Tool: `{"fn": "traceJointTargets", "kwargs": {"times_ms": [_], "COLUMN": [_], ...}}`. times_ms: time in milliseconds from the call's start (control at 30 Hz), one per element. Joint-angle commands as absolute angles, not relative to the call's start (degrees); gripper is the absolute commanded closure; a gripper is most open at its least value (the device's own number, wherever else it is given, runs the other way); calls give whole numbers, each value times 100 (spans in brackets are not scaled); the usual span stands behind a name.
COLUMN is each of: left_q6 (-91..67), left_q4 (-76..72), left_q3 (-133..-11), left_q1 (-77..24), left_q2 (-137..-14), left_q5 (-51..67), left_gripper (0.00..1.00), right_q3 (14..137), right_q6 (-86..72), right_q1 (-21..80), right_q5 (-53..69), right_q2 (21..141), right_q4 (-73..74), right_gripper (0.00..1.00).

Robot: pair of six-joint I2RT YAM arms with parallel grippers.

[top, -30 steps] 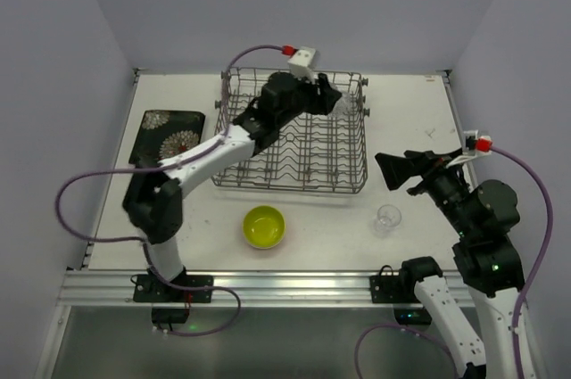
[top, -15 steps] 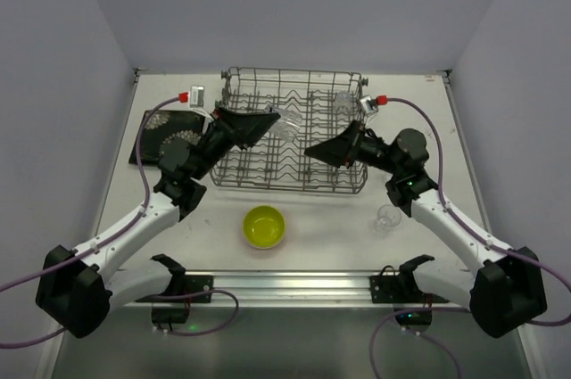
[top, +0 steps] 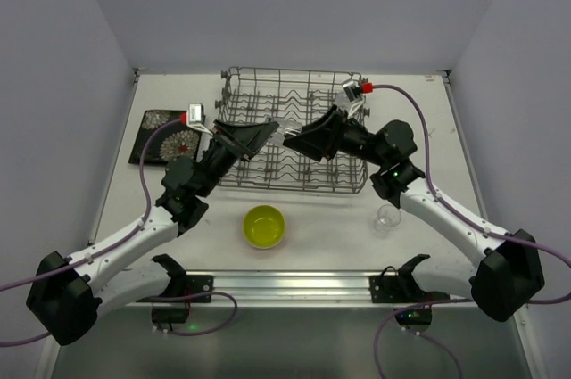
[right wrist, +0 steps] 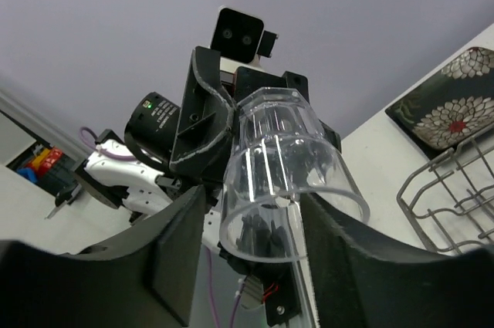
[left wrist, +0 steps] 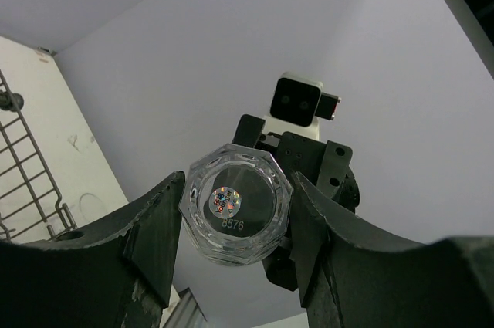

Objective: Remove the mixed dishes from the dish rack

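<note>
Overhead, the left gripper (top: 266, 129) and right gripper (top: 291, 138) stood tip to tip above the dish rack (top: 294, 71), contact unclear. The left wrist camera showed the left gripper clamped on the clear glass (left wrist: 235, 206) at its base. The right wrist camera showed the right jaws flanking its mouth, grip undeterminable.

A white table (top: 178, 94) fills the space. Behind it rises a plain pale lilac back wall (top: 294, 4). A left wall (top: 53, 85) and a right wall (top: 526, 40) of the same colour flank it. A metal rail (top: 294, 285) runs along the table's near edge, with a dull grey surface (top: 294, 343) below it. The light is soft and even.
</note>
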State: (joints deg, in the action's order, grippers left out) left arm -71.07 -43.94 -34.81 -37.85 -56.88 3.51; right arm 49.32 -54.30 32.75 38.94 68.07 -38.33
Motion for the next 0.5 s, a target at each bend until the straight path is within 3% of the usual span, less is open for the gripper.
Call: {"fn": "traceJointTargets", "kwargs": {"times_ms": [0, 67, 100, 133, 167, 300, 333, 367, 433, 467], "left_q6": [-7260, -7260, -7234, -7216, -7207, -7041, -6988, -6944, -6681, -6340], "left_q4": [-4711, -4711, -4702, -4685, -4606, -4562, -4492, -4439, -4186, -3923], "left_q3": [-3665, -3604, -3586, -3586, -3560, -3559, -3594, -3612, -3734, -3857], "left_q1": [-3858, -3858, -3858, -3858, -3858, -3850, -3850, -3850, -3850, -3841], "left_q2": [-5792, -5757, -5731, -5678, -5660, -5581, -5564, -5563, -5590, -5581], "left_q5": [167, 97, 88, 62, 35, 35, -148, -184, -376, -508], "left_gripper": [100, 100, 100, 100, 100, 96, 85, 46, 2, 0], "right_q3": [5203, 5168, 5151, 5133, 5081, 5019, 5010, 5018, 5062, 5202], "right_q6": [-5317, -5335, -5326, -5326, -5309, -5107, -5046, -5010, -4835, -4686], "right_q1": [3331, 3357, 3357, 3357, 3357, 3357, 3357, 3357, 3340, 3314], "right_q5": [3841, 3850, 3858, 3841, 3797, 3604, 3560, 3464, 3376, 3131], "right_q2": [6917, 6908, 6900, 6882, 6838, 6663, 6636, 6601, 6539, 6513], "right_q4": [-4262, -4359, -4377, -4420, -4430, -4202, -4149, -4105, -3755, -3492], "right_gripper": [48, 57, 66, 93, 100, 100, 100, 100, 100, 100]}}
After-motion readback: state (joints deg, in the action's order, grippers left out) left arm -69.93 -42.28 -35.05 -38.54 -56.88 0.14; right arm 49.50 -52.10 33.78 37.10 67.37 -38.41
